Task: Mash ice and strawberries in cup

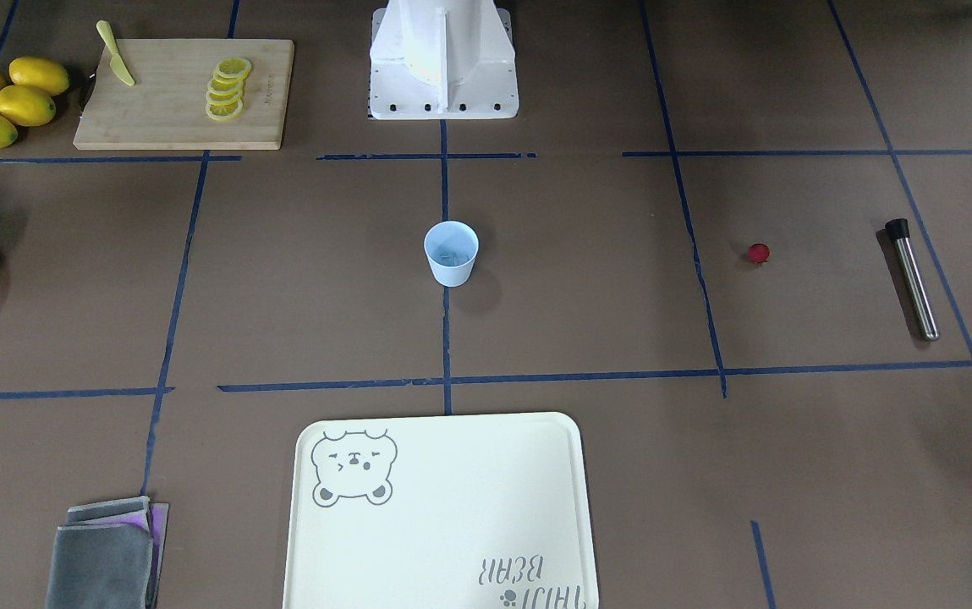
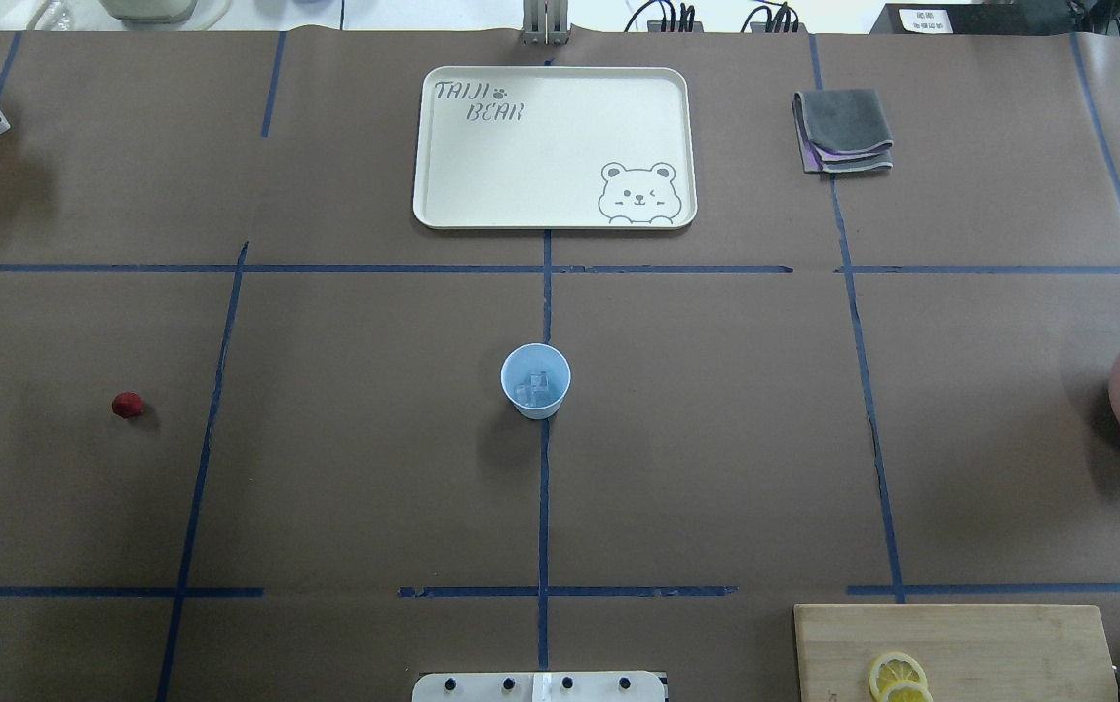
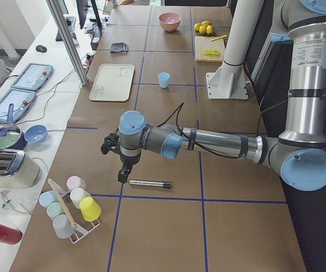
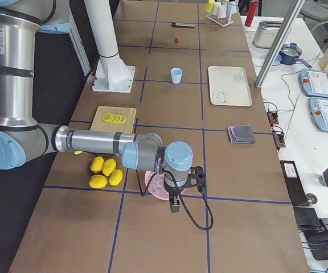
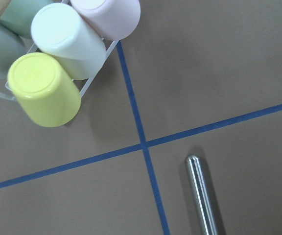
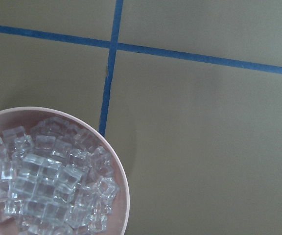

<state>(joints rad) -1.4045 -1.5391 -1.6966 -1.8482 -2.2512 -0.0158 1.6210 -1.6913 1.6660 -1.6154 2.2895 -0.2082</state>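
Note:
The light-blue cup (image 2: 535,367) stands upright at the table's middle, with a few clear ice chunks (image 2: 532,388) inside; it also shows in the front view (image 1: 452,254). The small red strawberry (image 2: 127,405) lies alone on the robot's left side. A steel muddler (image 1: 913,279) with a black end lies farther left. My left gripper (image 3: 121,175) hovers just above the muddler (image 3: 149,183); I cannot tell if it is open. My right gripper (image 4: 175,206) hangs beside the pink bowl (image 6: 124,196), which is full of ice cubes (image 6: 48,176); I cannot tell its state.
A cutting board (image 1: 181,93) with lemon slices (image 1: 226,89) and a yellow knife (image 1: 116,53) sits near whole lemons (image 1: 8,100). A bear-print tray (image 2: 552,146) and a folded grey cloth (image 2: 842,130) lie at the far edge. A rack of cups (image 5: 58,58) stands by the muddler.

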